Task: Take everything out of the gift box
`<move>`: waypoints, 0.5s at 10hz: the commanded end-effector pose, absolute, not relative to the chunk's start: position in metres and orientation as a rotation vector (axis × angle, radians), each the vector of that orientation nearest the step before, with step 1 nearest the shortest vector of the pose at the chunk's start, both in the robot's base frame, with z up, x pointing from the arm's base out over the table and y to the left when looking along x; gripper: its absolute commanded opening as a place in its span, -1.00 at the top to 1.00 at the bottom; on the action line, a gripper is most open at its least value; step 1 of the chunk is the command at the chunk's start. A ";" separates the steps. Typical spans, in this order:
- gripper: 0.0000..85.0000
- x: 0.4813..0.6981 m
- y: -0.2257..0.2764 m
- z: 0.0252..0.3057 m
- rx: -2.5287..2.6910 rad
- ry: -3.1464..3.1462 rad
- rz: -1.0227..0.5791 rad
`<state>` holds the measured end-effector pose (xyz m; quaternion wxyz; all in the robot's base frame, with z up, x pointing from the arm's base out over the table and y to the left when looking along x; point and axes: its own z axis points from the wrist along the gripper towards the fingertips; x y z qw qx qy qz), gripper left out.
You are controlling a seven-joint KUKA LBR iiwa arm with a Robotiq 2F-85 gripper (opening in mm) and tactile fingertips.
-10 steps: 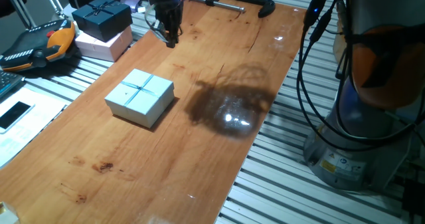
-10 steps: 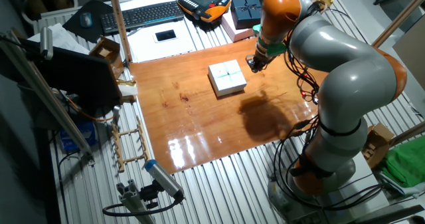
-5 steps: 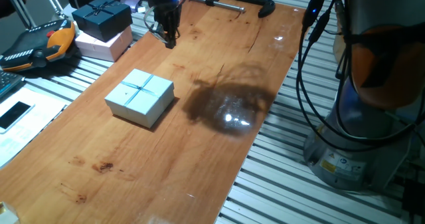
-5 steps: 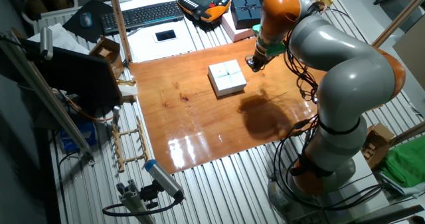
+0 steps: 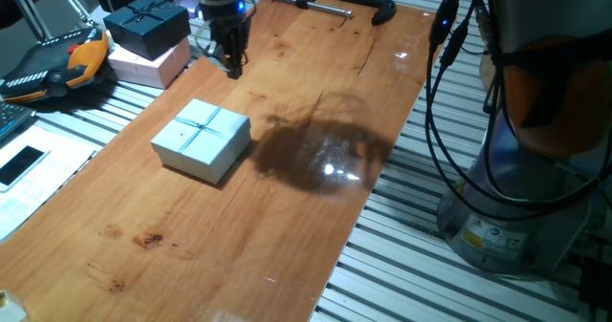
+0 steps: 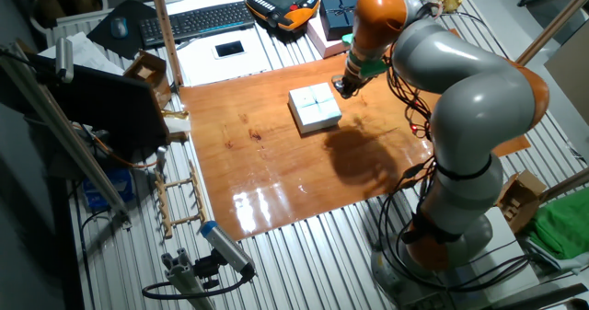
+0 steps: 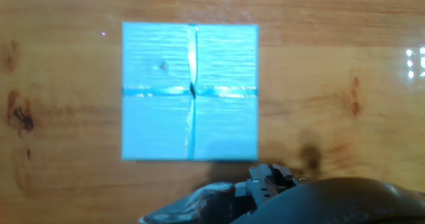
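The pale blue gift box point(image 5: 202, 139) sits on the wooden table point(image 5: 316, 217) with its ribbon-crossed lid on, so everything inside is hidden. It also shows in the other fixed view point(image 6: 314, 107), and it fills the upper middle of the hand view point(image 7: 190, 91). My gripper point(image 5: 232, 69) hangs above the table just past the box's far corner, apart from it, and it shows beside the box's right edge point(image 6: 339, 89) from the other side. Its fingers taper to a narrow tip and look shut, with nothing between them.
A dark navy box point(image 5: 146, 24) rests on a pinkish-white box point(image 5: 151, 66) off the table's far left corner, next to an orange and black pendant point(image 5: 57, 64). A black clamp point(image 5: 335, 2) grips the far edge. Cables point(image 5: 440, 121) hang at the right.
The gripper has moved a little to the left along the far side of the table, closer to the gift box. The box has not moved.
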<state>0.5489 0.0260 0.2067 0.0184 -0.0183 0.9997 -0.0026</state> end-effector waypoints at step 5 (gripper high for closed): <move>0.98 0.561 0.040 0.187 -0.044 3.104 0.009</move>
